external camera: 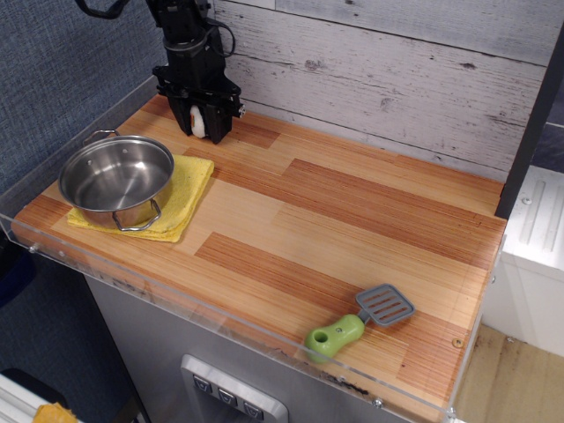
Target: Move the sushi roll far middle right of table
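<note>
The sushi roll [198, 122] shows only as a mostly white patch between the black fingers of my gripper [200, 123]. The gripper is shut on it and holds it at the far left corner of the wooden table [352, 211], next to the back wall. The roll's orange and green centre is mostly hidden by the fingers. The arm comes down from the top left of the view.
A steel pot [117, 180] stands on a yellow cloth [185, 189] at the left. A toy spatula [359, 322] with a green handle and grey blade lies near the front right. A clear acrylic rim [220, 317] runs along the front and left edges.
</note>
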Controlling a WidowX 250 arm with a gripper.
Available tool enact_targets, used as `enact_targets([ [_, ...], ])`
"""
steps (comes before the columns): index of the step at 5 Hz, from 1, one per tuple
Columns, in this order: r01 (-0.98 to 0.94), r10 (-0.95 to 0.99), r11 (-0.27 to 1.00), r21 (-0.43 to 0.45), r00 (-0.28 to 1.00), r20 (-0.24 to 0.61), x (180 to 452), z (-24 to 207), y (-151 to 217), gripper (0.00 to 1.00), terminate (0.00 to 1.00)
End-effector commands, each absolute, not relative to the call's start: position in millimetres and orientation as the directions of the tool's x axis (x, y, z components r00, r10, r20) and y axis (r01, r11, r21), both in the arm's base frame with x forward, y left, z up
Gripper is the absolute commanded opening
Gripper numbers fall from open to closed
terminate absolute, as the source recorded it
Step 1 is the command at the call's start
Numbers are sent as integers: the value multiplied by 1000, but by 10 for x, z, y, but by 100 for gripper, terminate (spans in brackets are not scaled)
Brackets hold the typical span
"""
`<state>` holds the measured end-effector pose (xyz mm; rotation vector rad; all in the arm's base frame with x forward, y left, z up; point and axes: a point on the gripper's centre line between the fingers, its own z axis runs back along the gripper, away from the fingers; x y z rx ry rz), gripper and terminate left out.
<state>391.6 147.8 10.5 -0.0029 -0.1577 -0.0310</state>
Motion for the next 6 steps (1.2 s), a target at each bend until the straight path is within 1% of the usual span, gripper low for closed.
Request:
enact_targets([
  [1,44,-48,999,20,968,244,3855,595,1364,0,0],
  [2,33,-37,999,18,955,295,3824,828,1305,0,0],
  [3,57,-56,998,5,939,339,3808,1033,1134,0,0],
  [4,108,-100,994,-2,922,375,3767,1222,806,0,0],
  [6,237,-211,971,-19,895,394,3692,1347,-11,0,0],
])
